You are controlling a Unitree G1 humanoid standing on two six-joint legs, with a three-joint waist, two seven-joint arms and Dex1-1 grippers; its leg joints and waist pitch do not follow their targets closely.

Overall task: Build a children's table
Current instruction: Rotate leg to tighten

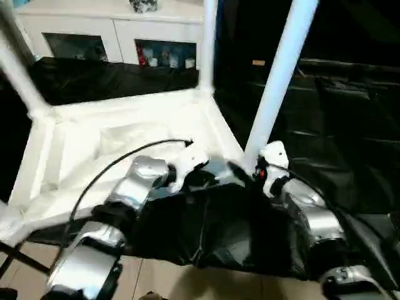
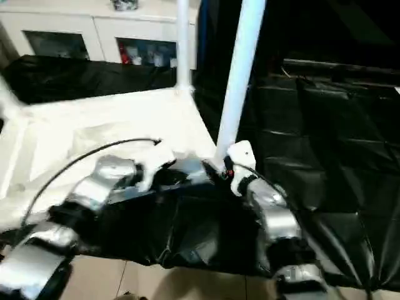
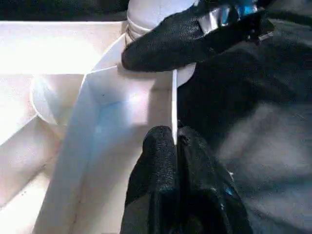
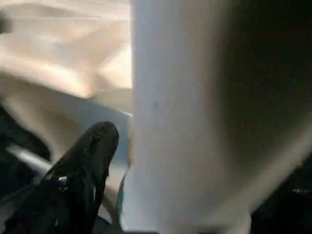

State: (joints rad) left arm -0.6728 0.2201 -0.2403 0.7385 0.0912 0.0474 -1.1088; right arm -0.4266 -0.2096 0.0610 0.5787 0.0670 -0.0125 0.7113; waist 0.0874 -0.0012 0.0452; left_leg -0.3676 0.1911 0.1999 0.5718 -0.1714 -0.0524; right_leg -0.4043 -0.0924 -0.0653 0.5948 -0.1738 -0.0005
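Note:
The children's table lies upside down on black cloth, with its white top (image 1: 125, 119) showing the ribbed underside. Three white legs stand up from corner sockets: one at the near right (image 1: 281, 75), one at the far right (image 1: 208, 44) and one at the left (image 1: 17, 72). My left gripper (image 3: 174, 139) is shut on the thin rim (image 3: 173, 97) of the top, close to the near right corner. My right gripper (image 1: 253, 170) is open at the base of the near right leg (image 4: 180, 122). One finger (image 4: 95, 156) stands just off the leg's side, and the other finger is hidden behind the leg.
A white cabinet (image 1: 112, 31) with glass doors stands at the back. Black cloth (image 1: 325, 125) covers the surface to the right and in front. A black cable (image 1: 106, 165) arcs over my left forearm. Beige floor (image 1: 187, 281) shows below the near edge.

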